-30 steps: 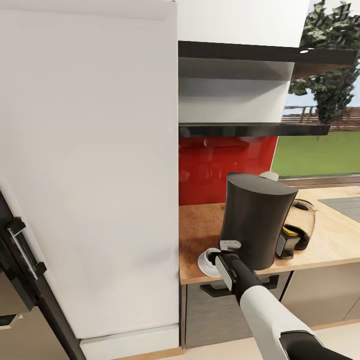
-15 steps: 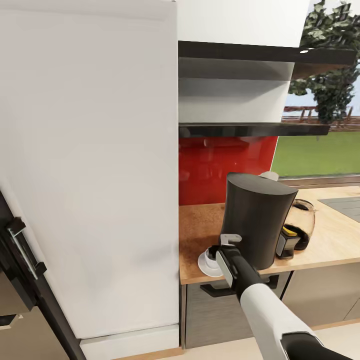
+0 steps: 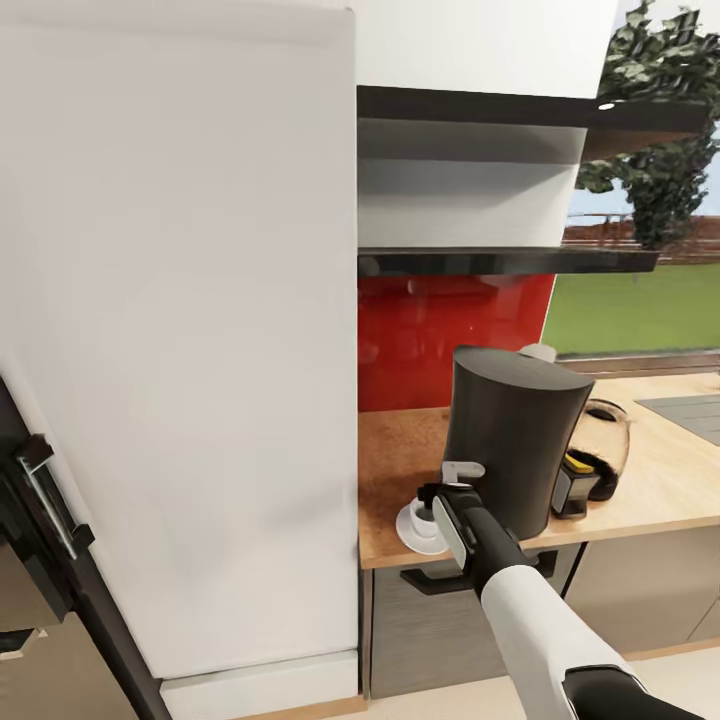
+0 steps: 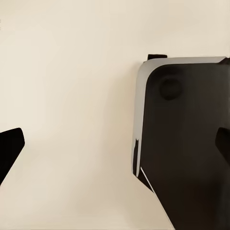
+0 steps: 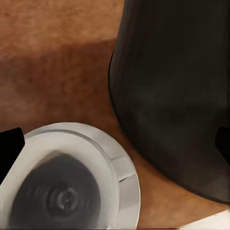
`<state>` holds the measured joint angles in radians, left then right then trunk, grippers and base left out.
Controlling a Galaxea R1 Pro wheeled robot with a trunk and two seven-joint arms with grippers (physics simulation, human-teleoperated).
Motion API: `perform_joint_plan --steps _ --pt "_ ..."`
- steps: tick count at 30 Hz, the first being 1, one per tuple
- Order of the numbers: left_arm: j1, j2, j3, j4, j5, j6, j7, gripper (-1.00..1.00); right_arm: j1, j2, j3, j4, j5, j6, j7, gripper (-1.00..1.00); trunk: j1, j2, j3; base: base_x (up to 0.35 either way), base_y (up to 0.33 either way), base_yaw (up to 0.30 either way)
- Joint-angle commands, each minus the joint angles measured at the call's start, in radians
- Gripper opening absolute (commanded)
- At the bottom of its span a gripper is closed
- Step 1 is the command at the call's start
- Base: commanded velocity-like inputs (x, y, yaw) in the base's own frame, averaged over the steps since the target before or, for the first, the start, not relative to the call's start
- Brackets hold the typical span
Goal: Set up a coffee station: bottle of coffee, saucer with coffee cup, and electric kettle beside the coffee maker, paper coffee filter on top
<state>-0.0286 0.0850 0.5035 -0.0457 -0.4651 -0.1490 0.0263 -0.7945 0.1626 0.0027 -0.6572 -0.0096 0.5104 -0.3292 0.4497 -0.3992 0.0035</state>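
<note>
Right wrist view had the coffee cup [image 5: 60, 191] sitting on the saucer [image 5: 128, 184], just beside the coffee maker [image 5: 177, 91] on the kitchen countertop [image 5: 52, 62]. A careless lift or sideways drift could likely tip the cup or knock the machine, since both sat close. The right gripper [image 3: 447, 492] hovered over the cup, fingertips apart, gripping nothing visible

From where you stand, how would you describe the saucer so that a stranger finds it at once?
Find the wooden countertop right of the tall white cabinet. A tall dark coffee maker stands on it. Left of its base, near the counter's front edge, lies the saucer: the one small, flat, white round plate, with a white cup on it.
</note>
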Motion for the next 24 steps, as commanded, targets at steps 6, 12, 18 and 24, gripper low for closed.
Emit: perform_joint_plan --steps 6,12,18,24 --pt "-0.001 0.003 0.006 0.003 -0.01 -0.006 0.003 1.0 0.0 0.001 0.0 -0.001 -0.001 0.005 -0.004 1.0 0.0 -0.001 0.009 -0.257 0.138 0.0" --pt "-0.001 0.004 0.006 0.003 -0.01 -0.006 0.003 1.0 0.0 0.001 0.0 -0.001 -0.001 0.005 -0.004 1.0 0.0 -0.001 0.018 -0.314 0.181 0.0" --pt "-0.001 0.005 0.006 0.003 -0.01 -0.006 0.003 1.0 0.0 0.0 0.0 -0.001 -0.001 0.005 -0.004 1.0 0.0 -0.001 0.027 -0.315 0.175 0.0" --pt "-0.001 0.005 0.006 0.003 -0.01 -0.006 0.003 1.0 0.0 0.0 0.0 -0.001 -0.001 0.005 -0.004 1.0 0.0 -0.001 0.036 -0.315 0.149 0.0"
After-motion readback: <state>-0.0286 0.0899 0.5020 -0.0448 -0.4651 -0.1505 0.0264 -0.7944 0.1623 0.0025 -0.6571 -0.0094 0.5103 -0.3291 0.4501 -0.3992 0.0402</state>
